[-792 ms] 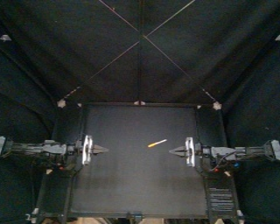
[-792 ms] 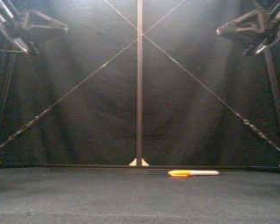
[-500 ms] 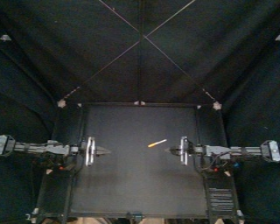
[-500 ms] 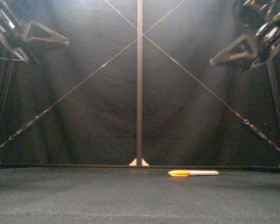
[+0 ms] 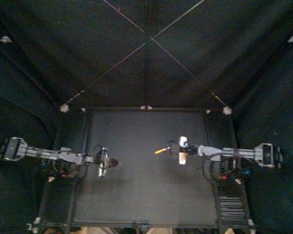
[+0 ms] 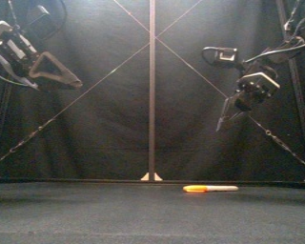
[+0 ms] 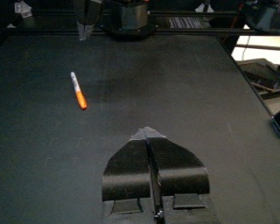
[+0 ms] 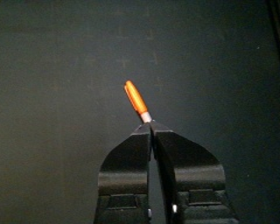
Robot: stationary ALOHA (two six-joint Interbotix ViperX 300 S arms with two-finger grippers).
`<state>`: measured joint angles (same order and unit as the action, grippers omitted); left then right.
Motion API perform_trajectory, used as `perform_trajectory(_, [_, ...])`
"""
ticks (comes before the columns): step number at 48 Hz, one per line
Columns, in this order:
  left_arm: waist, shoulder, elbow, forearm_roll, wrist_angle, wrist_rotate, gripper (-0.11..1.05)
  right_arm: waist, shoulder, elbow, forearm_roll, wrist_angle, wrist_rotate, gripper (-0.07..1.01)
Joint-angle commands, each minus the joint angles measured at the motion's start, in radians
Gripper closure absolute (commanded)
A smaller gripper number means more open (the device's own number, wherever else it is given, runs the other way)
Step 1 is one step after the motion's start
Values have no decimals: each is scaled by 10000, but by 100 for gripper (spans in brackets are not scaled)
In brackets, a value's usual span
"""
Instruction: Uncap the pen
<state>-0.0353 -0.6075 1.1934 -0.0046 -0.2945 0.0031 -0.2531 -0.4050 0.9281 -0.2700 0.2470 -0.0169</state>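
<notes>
Over the black tabletop, both arms had swung in from the sides since a moment earlier. The right pincer, jaws pressed together and empty, now hung just right of the pen. The left pincer, likewise closed, hung left of centre. The orange pen lay right of centre, ungripped, so uncapping had probably not begun.
</notes>
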Motion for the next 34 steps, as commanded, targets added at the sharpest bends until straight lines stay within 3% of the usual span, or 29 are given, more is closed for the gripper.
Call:
perform_trajectory(1, [0, 107, -276, 31, -46, 0, 95, -123, 598, -537, -383, 322, 31, 48])
perform_trajectory(6, [46, 107, -276, 31, -46, 0, 95, -276, 1273, -828, -476, 660, 31, 36])
perform_trajectory(14, [61, 107, -245, 15, -46, 0, 95, -491, 2439, -1181, -414, 721, 31, 21])
perform_trajectory(34, [61, 107, -184, -15, -46, -15, 95, -1043, 3927, -1657, -199, 782, 15, 19])
